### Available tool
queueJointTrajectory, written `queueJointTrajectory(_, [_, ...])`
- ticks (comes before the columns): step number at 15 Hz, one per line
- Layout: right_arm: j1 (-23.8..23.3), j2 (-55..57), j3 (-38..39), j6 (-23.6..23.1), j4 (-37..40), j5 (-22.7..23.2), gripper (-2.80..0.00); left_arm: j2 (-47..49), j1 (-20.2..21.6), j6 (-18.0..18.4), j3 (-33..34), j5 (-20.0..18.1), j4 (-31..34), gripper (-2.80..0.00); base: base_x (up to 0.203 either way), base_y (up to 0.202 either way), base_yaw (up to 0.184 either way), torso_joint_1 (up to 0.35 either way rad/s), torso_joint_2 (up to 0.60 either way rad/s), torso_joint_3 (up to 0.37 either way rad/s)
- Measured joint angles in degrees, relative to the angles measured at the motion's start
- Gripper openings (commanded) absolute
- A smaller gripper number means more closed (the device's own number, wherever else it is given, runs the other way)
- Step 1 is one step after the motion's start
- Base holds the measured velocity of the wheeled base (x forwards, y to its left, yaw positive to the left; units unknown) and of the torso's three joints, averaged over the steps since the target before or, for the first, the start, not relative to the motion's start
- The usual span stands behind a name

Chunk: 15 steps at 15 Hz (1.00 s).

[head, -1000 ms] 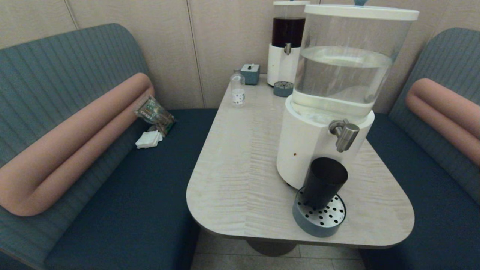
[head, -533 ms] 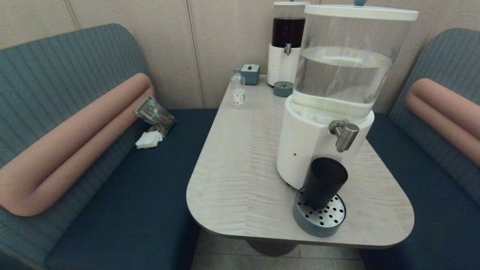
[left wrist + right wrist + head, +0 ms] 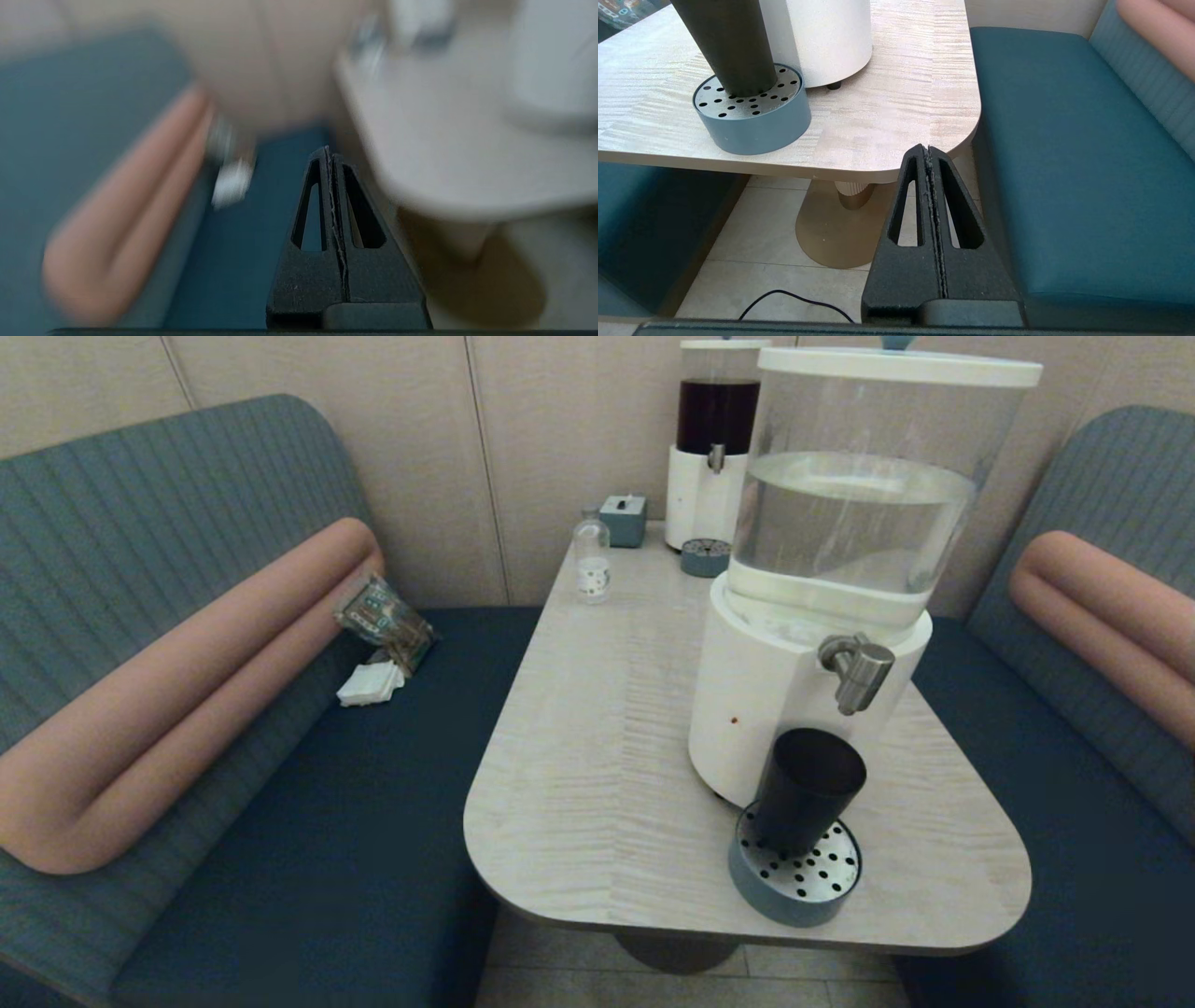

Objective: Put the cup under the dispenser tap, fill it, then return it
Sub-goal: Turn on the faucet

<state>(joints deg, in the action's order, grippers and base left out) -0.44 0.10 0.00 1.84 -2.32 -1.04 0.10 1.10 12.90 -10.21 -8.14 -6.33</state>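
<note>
The dark tapered cup (image 3: 803, 791) stands upright on the round grey-blue drip tray (image 3: 794, 877), a little in front of and below the steel dispenser tap (image 3: 857, 670) of the big white-based water dispenser (image 3: 803, 616). The right wrist view shows the cup (image 3: 724, 44) on the drip tray (image 3: 752, 112) near the table's front edge. My right gripper (image 3: 928, 149) is shut and empty, low off the table's near right corner. My left gripper (image 3: 327, 150) is shut and empty, low beside the table's left side over the blue bench. Neither arm appears in the head view.
A small clear bottle (image 3: 591, 558), a small grey box (image 3: 624, 518) and a dark-liquid dispenser (image 3: 714, 439) with its own tray stand at the table's far end. A snack bag (image 3: 385, 616) and napkins (image 3: 371, 683) lie on the left bench. A black cable (image 3: 794, 298) runs over the floor.
</note>
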Motion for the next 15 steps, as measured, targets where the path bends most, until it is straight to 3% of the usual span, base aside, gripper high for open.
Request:
queueJointTrajectory(3, [0.0,0.0,0.0,0.0,0.0,0.0,-2.8,0.0,0.0,0.5,7.9,5.6,0.1,-2.8,0.0,0.0,0.0,0.0,0.0,0.0])
queueJointTrajectory(5, [0.0,0.0,0.0,0.0,0.0,0.0,-2.8,-0.1,0.0,0.8,9.6,8.6,1.2,-2.8,0.0,0.0,0.0,0.0,0.0,0.0])
queueJointTrajectory(10, [0.0,0.0,0.0,0.0,0.0,0.0,-2.8,-0.1,0.0,0.5,10.2,7.4,5.4,-2.8,0.0,0.0,0.0,0.0,0.0,0.0])
queueJointTrajectory(12, [0.0,0.0,0.0,0.0,0.0,0.0,-2.8,-0.1,0.0,-0.7,10.2,5.4,7.3,-2.8,0.0,0.0,0.0,0.0,0.0,0.0])
queueJointTrajectory(15, [0.0,0.0,0.0,0.0,0.0,0.0,-2.8,-0.1,0.0,-3.7,9.6,5.4,10.4,-2.8,0.0,0.0,0.0,0.0,0.0,0.0])
